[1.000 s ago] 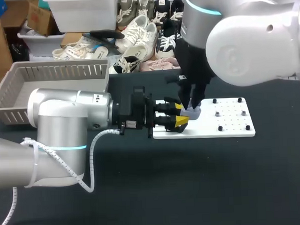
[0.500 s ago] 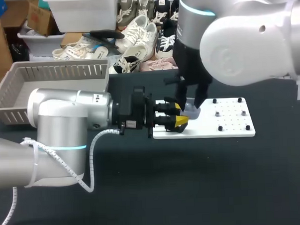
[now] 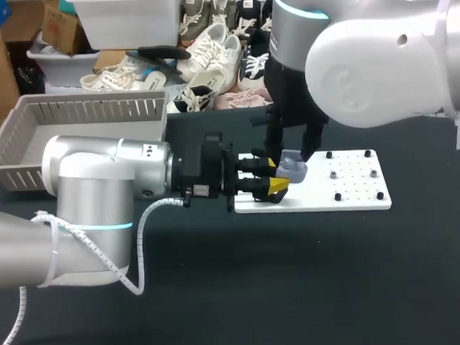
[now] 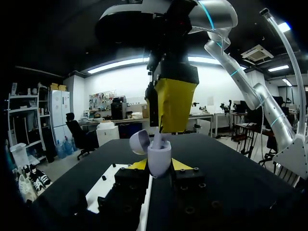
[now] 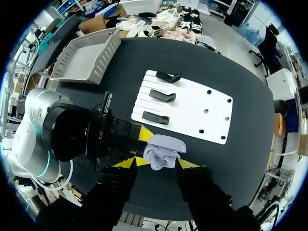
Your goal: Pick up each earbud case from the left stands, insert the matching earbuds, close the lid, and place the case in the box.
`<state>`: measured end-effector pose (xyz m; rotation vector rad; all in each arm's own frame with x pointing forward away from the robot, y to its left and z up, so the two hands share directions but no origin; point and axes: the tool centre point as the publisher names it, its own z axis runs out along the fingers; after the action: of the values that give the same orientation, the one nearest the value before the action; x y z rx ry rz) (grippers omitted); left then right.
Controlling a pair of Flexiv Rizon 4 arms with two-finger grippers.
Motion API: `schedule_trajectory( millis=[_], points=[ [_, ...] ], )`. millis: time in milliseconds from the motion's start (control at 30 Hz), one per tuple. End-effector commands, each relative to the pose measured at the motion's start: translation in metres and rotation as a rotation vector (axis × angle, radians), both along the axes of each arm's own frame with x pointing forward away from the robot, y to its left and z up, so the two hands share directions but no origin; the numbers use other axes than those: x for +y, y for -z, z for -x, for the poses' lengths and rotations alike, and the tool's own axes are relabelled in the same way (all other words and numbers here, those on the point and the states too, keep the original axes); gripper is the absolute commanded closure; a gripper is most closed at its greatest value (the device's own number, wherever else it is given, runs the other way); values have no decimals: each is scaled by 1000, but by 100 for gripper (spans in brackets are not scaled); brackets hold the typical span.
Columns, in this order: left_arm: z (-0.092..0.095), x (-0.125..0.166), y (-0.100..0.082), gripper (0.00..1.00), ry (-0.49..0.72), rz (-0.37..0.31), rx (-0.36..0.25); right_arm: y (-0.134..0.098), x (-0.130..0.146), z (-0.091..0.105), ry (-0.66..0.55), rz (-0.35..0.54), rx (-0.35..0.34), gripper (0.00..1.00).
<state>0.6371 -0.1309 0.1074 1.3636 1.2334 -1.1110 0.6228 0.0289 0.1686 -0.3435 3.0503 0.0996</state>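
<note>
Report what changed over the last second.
The right gripper opened its fingers wider above the pale lilac earbud case, uncovering the case with its lid open. The right gripper let go of an earbud, leaving it in the case. The left gripper stayed put, shut on the case by the white pegged board. The grey slatted basket did not move.

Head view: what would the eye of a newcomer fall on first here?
First, the two hands meeting in the middle of the table: the left hand holds a pale lilac earbud case, its lid open, at the left end of the white board. The right hand hangs just above the case with its fingers apart. A grey basket stands at the table's far left.
</note>
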Motion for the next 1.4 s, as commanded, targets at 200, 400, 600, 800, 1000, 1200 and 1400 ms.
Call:
schedule_trajectory(
  millis=[200,400,600,800,1000,1200,1400],
  points=[
    [1,0,1,100,-5,2,-2,-17,-24,11,47,-5,-40,38],
    [1,0,1,100,-5,2,-2,-24,-29,17,37,-27,-58,31],
    [1,0,1,100,-5,2,-2,-27,-32,26,-10,-45,-89,16],
    [1,0,1,100,-5,2,-2,-27,-36,30,-42,-51,-125,15],
    [1,0,1,100,-5,2,-2,-26,-39,32,-50,-93,-185,11],
    [1,0,1,100,-5,2,-2,-22,-39,32,-50,-104,-199,16],
    [1,0,1,100,-5,2,-2,-16,-38,30,-56,-96,-218,15]
  ],
)
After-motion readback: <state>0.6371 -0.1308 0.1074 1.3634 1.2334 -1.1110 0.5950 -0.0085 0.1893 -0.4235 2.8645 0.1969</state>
